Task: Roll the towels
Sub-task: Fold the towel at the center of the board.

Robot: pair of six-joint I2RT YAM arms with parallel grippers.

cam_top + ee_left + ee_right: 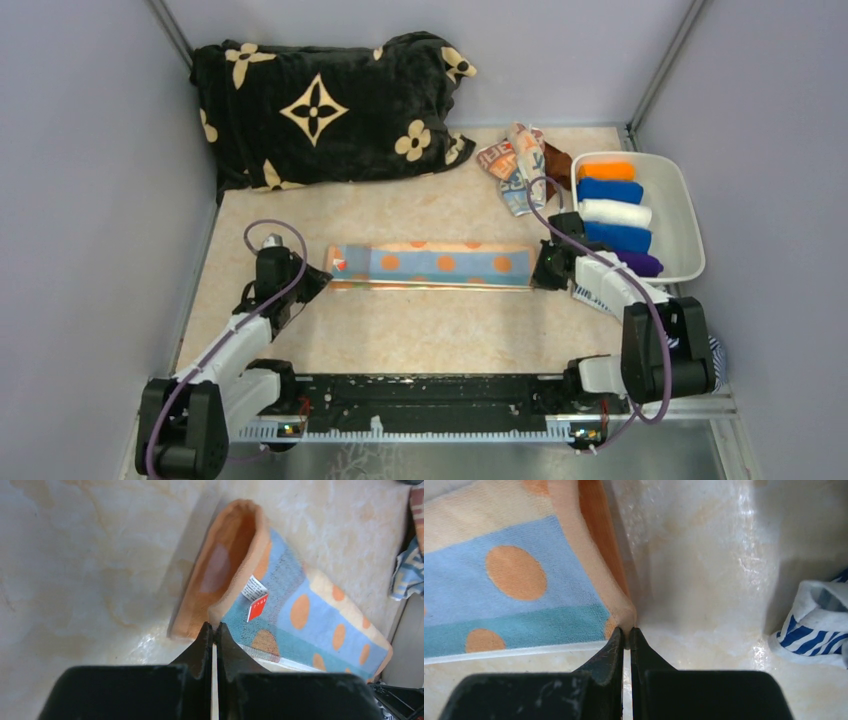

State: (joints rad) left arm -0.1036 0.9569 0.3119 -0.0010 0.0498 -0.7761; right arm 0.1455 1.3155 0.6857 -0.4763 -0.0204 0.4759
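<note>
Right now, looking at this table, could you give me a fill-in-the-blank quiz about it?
The white plastic tub holds ___ rolled towels.
The roll at the tub's far end is ___.
The folded peach terry towel is printed with ___ dots.
The left gripper and right gripper are each ___ on one of its corners.
Missing words: five; orange; orange; shut.

Bare table (400,335) before towel (430,264); tray (690,200) crowds the right side.

White tag (255,588) and red tag (257,607) on the towel (310,622) are unreadable.
</note>
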